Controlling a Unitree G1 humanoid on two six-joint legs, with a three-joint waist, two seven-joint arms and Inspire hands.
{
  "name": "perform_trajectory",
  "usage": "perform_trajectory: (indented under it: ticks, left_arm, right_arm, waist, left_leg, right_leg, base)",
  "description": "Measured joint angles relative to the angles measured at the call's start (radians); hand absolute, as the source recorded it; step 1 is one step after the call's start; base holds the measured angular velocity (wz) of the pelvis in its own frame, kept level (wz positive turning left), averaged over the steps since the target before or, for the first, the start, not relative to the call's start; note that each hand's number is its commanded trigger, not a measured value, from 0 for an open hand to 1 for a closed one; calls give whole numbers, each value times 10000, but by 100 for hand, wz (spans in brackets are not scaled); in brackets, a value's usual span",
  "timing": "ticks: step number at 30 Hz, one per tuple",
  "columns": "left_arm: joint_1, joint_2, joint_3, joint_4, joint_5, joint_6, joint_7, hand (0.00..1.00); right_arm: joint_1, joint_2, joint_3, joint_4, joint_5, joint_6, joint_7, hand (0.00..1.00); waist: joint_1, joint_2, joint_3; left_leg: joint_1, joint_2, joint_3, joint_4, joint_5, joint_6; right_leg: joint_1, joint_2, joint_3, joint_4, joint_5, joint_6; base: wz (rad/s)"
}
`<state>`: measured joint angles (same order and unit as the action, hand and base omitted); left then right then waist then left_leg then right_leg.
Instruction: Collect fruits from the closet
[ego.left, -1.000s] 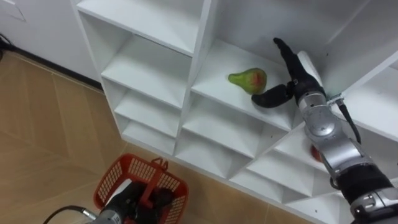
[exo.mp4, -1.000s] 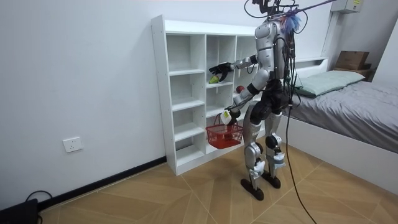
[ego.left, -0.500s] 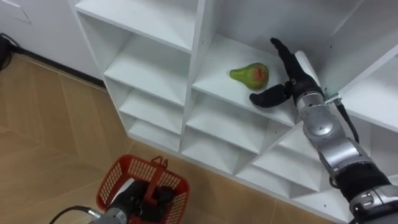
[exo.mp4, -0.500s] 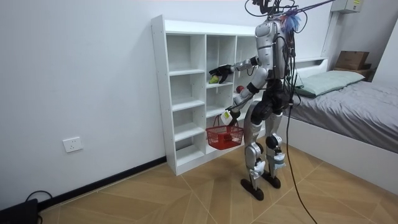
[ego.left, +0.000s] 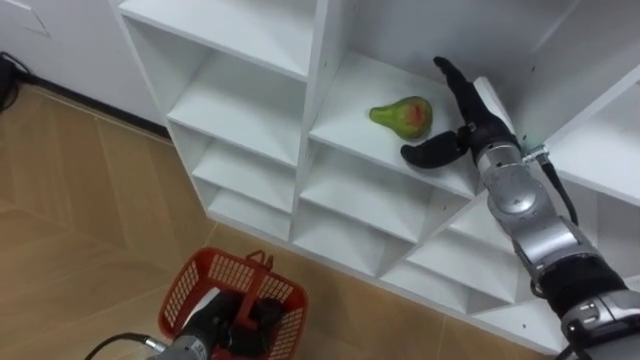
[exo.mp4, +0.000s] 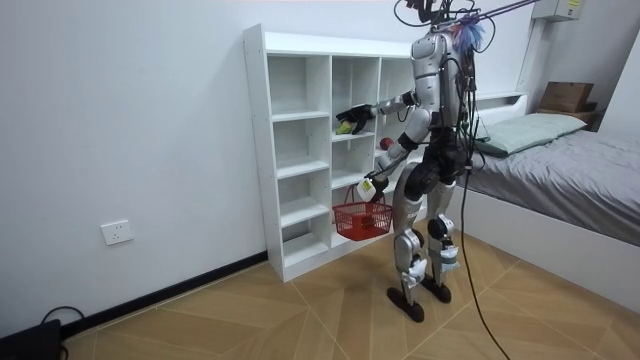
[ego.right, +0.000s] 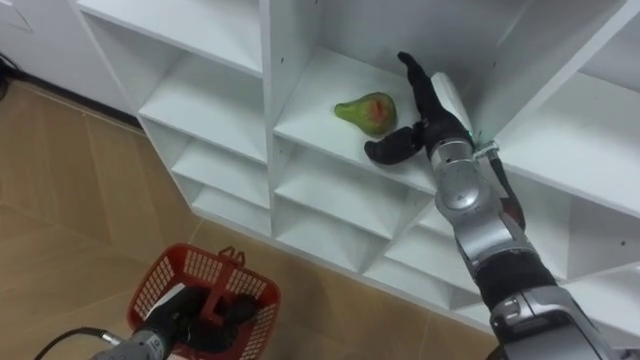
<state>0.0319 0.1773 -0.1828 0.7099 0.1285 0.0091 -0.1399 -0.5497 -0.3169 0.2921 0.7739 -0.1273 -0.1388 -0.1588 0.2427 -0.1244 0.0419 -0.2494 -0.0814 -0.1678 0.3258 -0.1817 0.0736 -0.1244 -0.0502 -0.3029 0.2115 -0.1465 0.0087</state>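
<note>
Left eye view: the pear (ego.left: 403, 115) lies on the shelf (ego.left: 345, 132) just left of the spread right hand (ego.left: 472, 122), stem end pointing away; the left hand (ego.left: 225, 325) grips the basket (ego.left: 185, 285) below.

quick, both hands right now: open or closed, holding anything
left hand: closed, fingers curled round the handle of the red basket.
right hand: open, fingers spread beside the pear on the shelf, not gripping it.

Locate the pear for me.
In the left eye view the pear lies on a white closet shelf, just left of the open right hand; the left hand holds the red basket below.
</note>
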Motion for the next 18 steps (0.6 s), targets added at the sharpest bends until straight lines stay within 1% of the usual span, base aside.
perform_trajectory:
  ticks: [7, 12, 16, 18]
  left_arm:
    - [-74, -10, 4, 185, -83, -57, -33, 100]
    - [-287, -11, 3, 395, -80, -81, -96, 100]
    - [-301, -33, 1, 428, -77, -94, -97, 100]
    - [-298, -24, 4, 495, -77, -94, -95, 100]
  right_arm:
    - [-72, -16, 2, 48, -8, 20, 115, 0]
    - [-86, -17, 11, 75, -8, 30, 462, 0]
    - [-92, -19, 10, 133, -11, 90, 742, 0]
    - [-91, -23, 10, 174, -12, 99, 900, 0]
  waist:
    - [75, 0, 1]
    - [79, -6, 2]
    - [83, -15, 5]
    - [80, -47, 21]
  left_leg:
    - [-34, 22, 23, -122, 95, -41]
    - [-24, 37, 29, -227, 166, -69]
    - [-25, 38, 34, -232, 177, -69]
    - [-27, 37, 34, -237, 181, -69]
  right_leg:
    - [-149, -25, -2, 117, 5, -10]
    - [-185, -44, -3, 116, 13, -23]
    - [-183, -58, 9, 118, 15, -27]
    - [-183, -59, 0, 118, 16, -28]
  base:
    - [0]
    - [0]
    - [0]
    - [0]
